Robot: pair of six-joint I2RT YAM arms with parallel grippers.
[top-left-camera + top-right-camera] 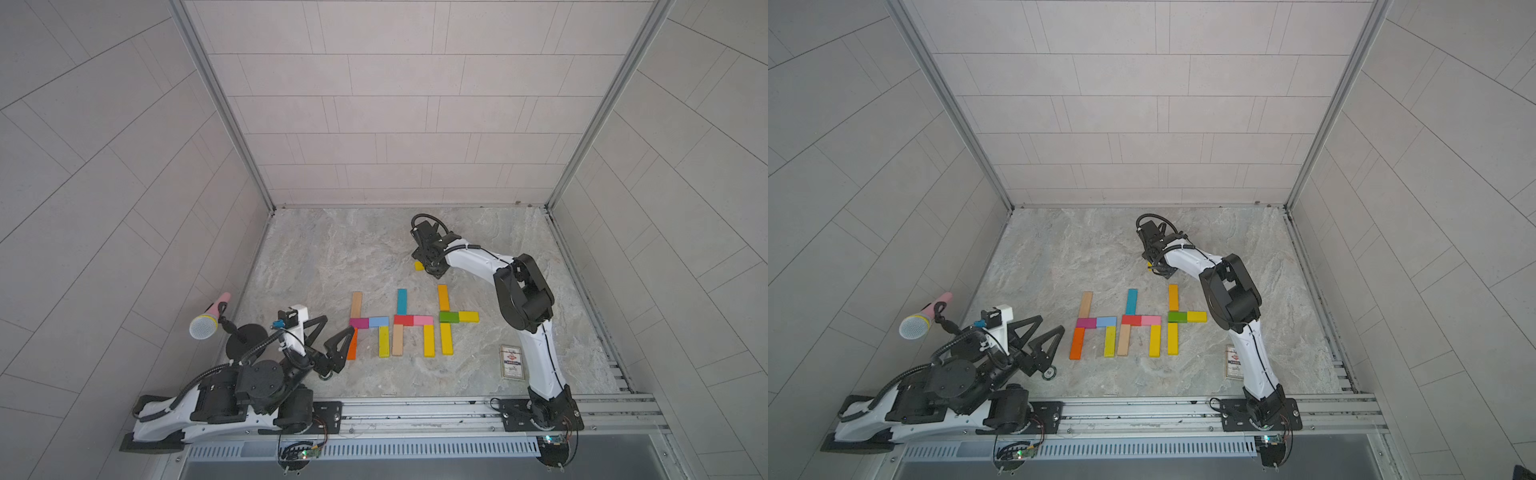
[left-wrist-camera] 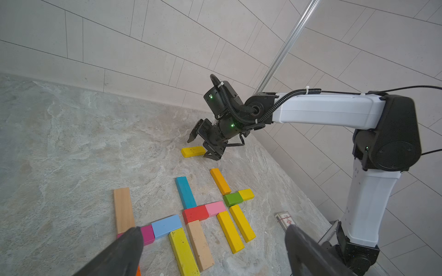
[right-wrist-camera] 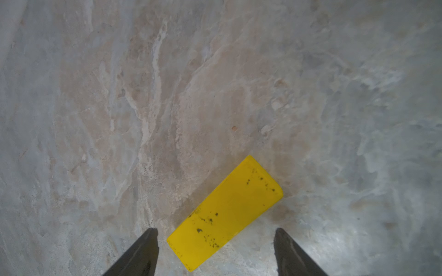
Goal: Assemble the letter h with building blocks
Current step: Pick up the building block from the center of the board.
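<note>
Pick-up step: my right pincer [image 3: 215, 230], jaws apart and seemingly not yet touching, straddles the loose yellow block [image 3: 224, 212], which is black-speckled and lies flat and skewed on the counter [image 1: 332, 257] at 11 o'clock from the third h, which lacks its 5 o'clock leg; next I square up, clamp and carry, while my left pincer [image 1: 1051, 323] idles spread wide.

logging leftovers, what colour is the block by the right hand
Yellow block, dark specks; clearest in the right wrist view.
</note>
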